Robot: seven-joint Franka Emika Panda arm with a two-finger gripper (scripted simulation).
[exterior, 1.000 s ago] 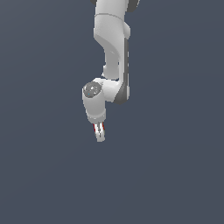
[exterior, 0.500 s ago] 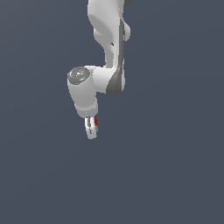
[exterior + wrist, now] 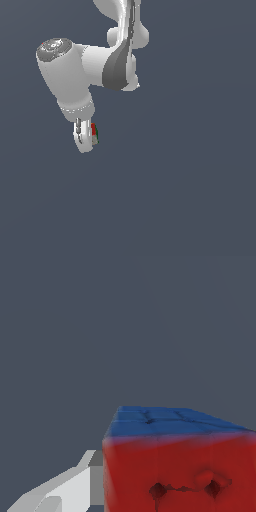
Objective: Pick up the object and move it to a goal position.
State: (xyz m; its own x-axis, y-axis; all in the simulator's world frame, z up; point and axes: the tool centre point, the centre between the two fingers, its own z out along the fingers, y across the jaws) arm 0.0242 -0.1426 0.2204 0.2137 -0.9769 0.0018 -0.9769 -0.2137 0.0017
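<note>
The object (image 3: 94, 132) is a tiny cube with red and green faces showing, held between the fingers of my gripper (image 3: 87, 140), which hangs below the white arm in the upper left of the exterior view. The gripper is shut on it. In the wrist view the object (image 3: 175, 466) is close up at the lower right of the frame, with a red face bearing dark marks and a blue face above it. One white fingertip (image 3: 55, 496) shows beside it. The other finger is hidden behind the cube.
Only a uniform dark grey background shows around the white arm (image 3: 100, 60). No table, edge, container or goal marker shows in either view.
The arm has swung toward the exterior view's left and come nearer the camera, carrying the cube with it. The gripper has stayed shut on the cube.
</note>
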